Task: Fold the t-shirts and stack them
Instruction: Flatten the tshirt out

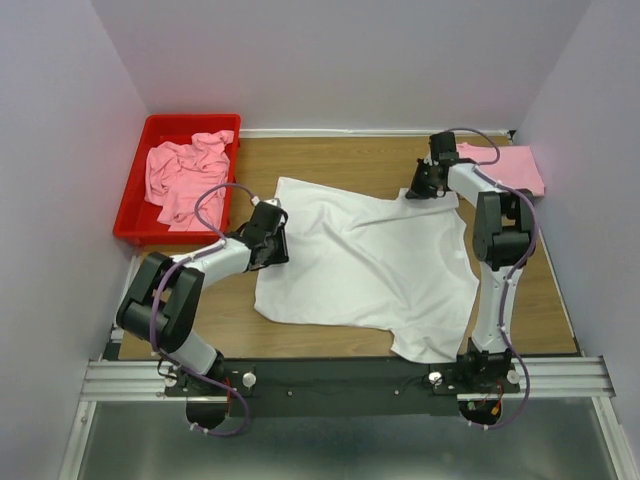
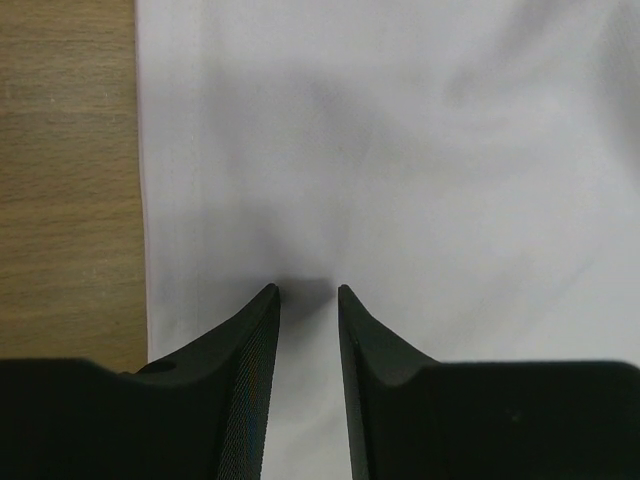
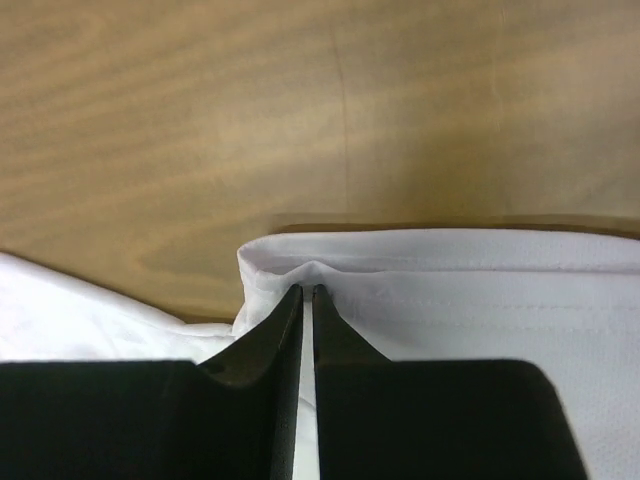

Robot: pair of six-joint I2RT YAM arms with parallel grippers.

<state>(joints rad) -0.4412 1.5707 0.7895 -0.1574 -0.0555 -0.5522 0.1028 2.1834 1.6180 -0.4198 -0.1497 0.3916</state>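
A white t-shirt [image 1: 370, 265] lies spread, somewhat rumpled, on the wooden table [image 1: 340, 160]. My left gripper [image 1: 272, 232] is at the shirt's left edge. In the left wrist view the gripper [image 2: 308, 292] has its jaws a narrow gap apart, resting on flat white cloth [image 2: 400, 150] with nothing pinched. My right gripper [image 1: 425, 185] is at the shirt's far right corner. In the right wrist view the gripper [image 3: 308, 290] is shut on a raised fold of the white hem [image 3: 480, 290]. A folded pink t-shirt [image 1: 510, 165] lies at the far right.
A red bin [image 1: 150, 135] at the far left holds crumpled pink t-shirts [image 1: 185, 175]. Bare wood shows left of the shirt [image 2: 60, 180] and beyond the hem [image 3: 300, 100]. Purple walls close in the table on three sides.
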